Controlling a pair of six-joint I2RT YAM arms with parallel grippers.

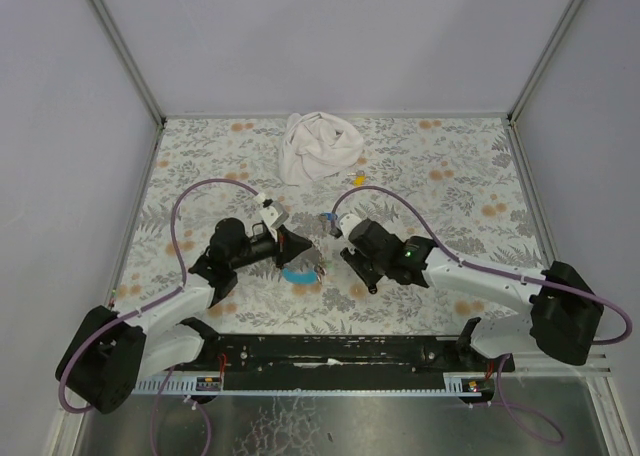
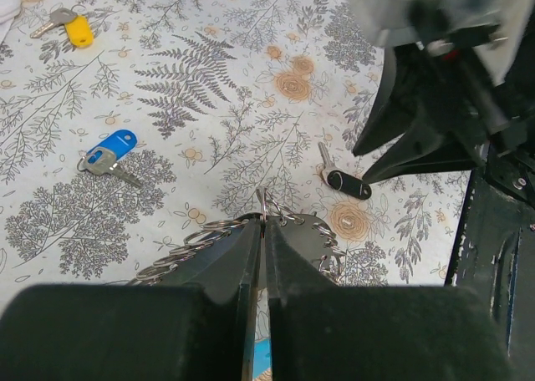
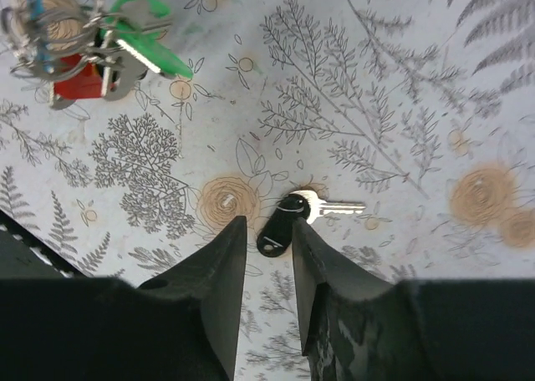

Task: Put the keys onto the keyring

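Note:
My left gripper [image 2: 262, 224] is shut on the thin metal ring of the keyring [image 2: 262, 202]; chains of small rings hang off either side of its fingers. In the right wrist view the same bundle [image 3: 42, 26] carries a green-capped key [image 3: 149, 51] and a red tag. Its blue strap [image 1: 297, 274] lies under the left gripper [image 1: 300, 244]. My right gripper [image 3: 267, 224] is open, its tips above a black-capped key [image 3: 277, 231] that lies flat on the table. A blue-capped key [image 2: 109, 154] and a yellow-capped key [image 2: 75, 30] also lie loose.
A crumpled white cloth [image 1: 318, 148] sits at the back middle of the floral table cover [image 1: 450, 206]. The two gripper heads are close together near the centre, and the right gripper [image 2: 393, 155] fills the right of the left wrist view. White walls enclose the table.

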